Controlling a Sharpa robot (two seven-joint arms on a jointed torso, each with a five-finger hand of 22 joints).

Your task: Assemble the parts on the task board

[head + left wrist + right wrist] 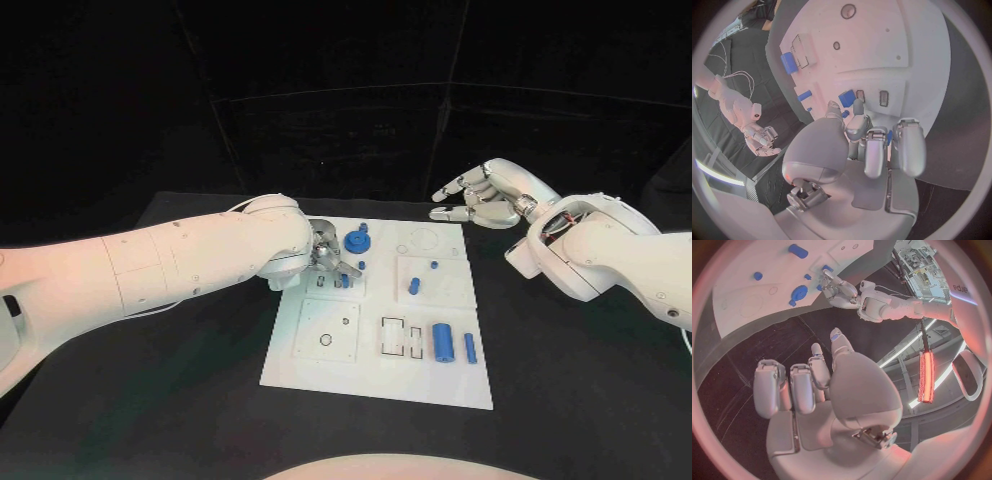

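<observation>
The board lies on the middle of the table; all places below are given from the board. The left hand is over its far left part; just right of that hand, near the far edge, sits a round part; two small parts stand near the centre; two long parts lie in the near right area. The right hand hangs beyond the far right corner, off the board.

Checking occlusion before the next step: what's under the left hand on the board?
The left hand hovers over the task board's far-left area. Beside its fingertips lie small blue parts and two dark slots. Whatever lies directly beneath the palm is covered.
</observation>
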